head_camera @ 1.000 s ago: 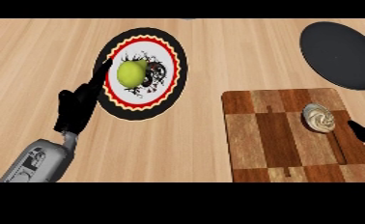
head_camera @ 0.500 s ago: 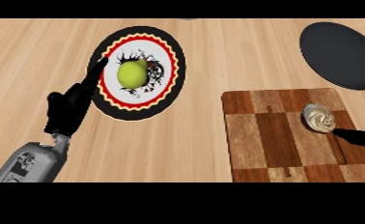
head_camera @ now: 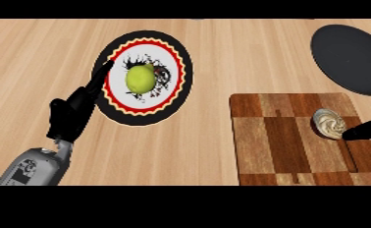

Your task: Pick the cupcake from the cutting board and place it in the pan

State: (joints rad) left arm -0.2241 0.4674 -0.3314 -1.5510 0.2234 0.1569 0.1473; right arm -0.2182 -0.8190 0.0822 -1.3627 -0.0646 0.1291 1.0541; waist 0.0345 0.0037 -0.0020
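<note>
The wooden worktop (head_camera: 217,40) fills my view, and on its right side lies the cutting board (head_camera: 282,138), its planks running away from me so its long side reaches toward the dark pan (head_camera: 348,55) at the far right edge; I judge that closeness makes the carry a short one, up and slightly away. To the left sits a round plate (head_camera: 181,70) with a red and black rim, holding a green apple (head_camera: 141,78) that has no part in this job. My left hand (head_camera: 72,111) shows at the lower left, fingers straight and relaxed, tips just over the plate's near rim, grasping nothing; it is parked there out of the way, I think. The cupcake (head_camera: 331,122) stands upright on the board's right part, its swirled top facing up, with no real long axis beyond its vertical one. My right hand (head_camera: 357,133) shows only as a dark tip at the right edge, touching or just beside the cupcake; I cannot tell how it is set.
</note>
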